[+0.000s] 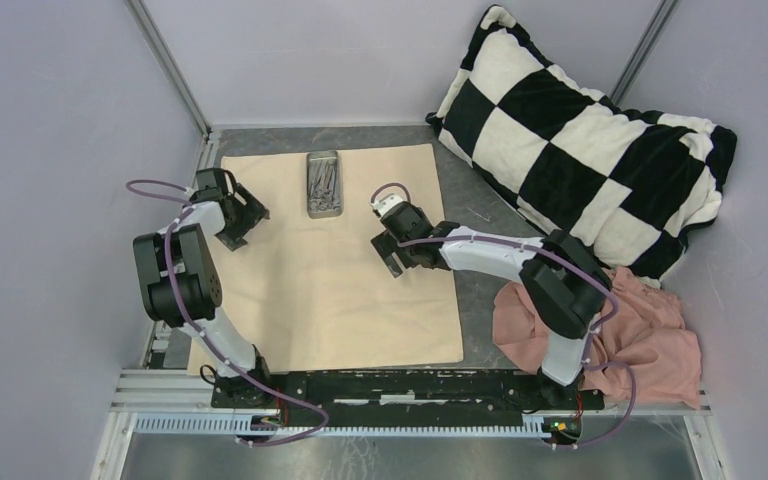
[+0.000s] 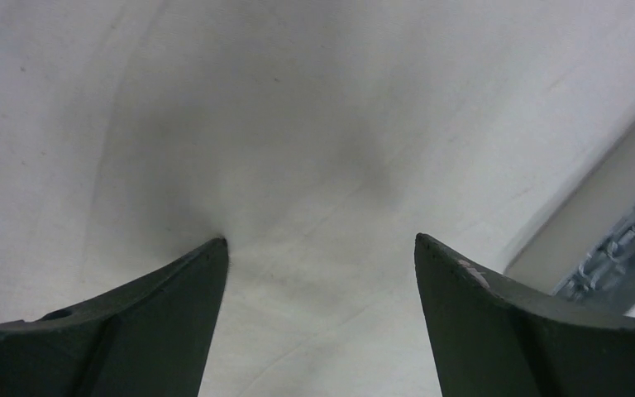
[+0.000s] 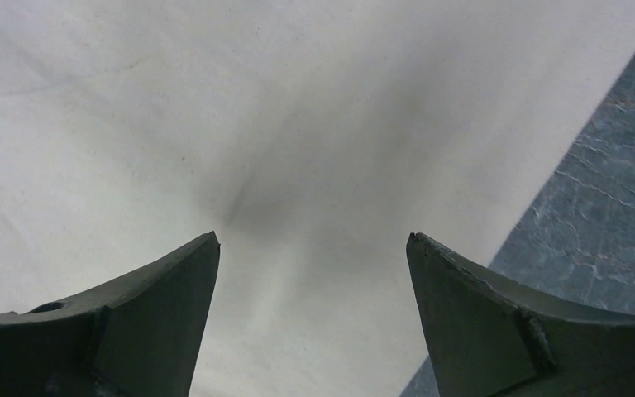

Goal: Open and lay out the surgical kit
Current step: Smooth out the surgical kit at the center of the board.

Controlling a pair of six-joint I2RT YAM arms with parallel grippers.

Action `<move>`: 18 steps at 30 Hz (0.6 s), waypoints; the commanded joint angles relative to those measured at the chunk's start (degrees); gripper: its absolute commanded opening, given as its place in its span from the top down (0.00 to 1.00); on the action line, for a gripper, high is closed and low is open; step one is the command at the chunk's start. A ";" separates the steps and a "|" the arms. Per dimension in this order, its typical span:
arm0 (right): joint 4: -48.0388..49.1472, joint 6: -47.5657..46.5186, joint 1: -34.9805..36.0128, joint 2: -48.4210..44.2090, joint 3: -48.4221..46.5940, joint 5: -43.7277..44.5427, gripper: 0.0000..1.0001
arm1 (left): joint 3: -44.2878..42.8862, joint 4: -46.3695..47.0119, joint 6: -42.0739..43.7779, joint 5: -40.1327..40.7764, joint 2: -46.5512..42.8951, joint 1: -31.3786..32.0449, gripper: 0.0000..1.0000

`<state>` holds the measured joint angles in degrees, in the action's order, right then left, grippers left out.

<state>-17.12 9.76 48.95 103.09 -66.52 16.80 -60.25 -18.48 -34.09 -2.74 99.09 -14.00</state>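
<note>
The beige cloth wrap [image 1: 330, 290] lies spread flat on the table. The small grey metal tray [image 1: 324, 184] sits on its far edge, holding several silver ring-handled instruments [image 1: 324, 180]. My left gripper [image 1: 243, 222] is open and empty, low over the cloth's left part, left of the tray. In the left wrist view the gripper [image 2: 321, 241] is wide open, its left fingertip touching the cloth [image 2: 298, 124]. My right gripper [image 1: 394, 256] is open and empty over the cloth's right part. The right wrist view shows it [image 3: 312, 238] over cloth [image 3: 215, 124] near the cloth's right edge.
A black-and-white checkered pillow [image 1: 580, 140] leans at the back right. A pink cloth [image 1: 620, 335] is heaped at the right near the right arm's base. Grey table surface [image 1: 485, 290] shows right of the wrap. Metal frame posts stand at the back corners.
</note>
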 commanded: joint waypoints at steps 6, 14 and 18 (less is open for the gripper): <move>3.08 1.98 -0.30 7.65 -3.09 2.12 0.10 | -5.13 0.98 -2.75 6.47 9.99 -2.45 0.09; 5.42 2.23 -0.86 9.79 -4.30 1.41 0.10 | -12.89 -1.07 -4.15 7.45 17.22 -2.68 0.10; 4.70 1.55 -1.48 10.54 -6.42 0.87 0.10 | -16.12 -3.05 -3.59 6.91 20.08 -2.76 0.10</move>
<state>-12.40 11.73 48.47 111.31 -70.63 16.91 -75.88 -19.11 -36.27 1.61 112.95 -16.16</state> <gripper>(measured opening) 0.902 0.898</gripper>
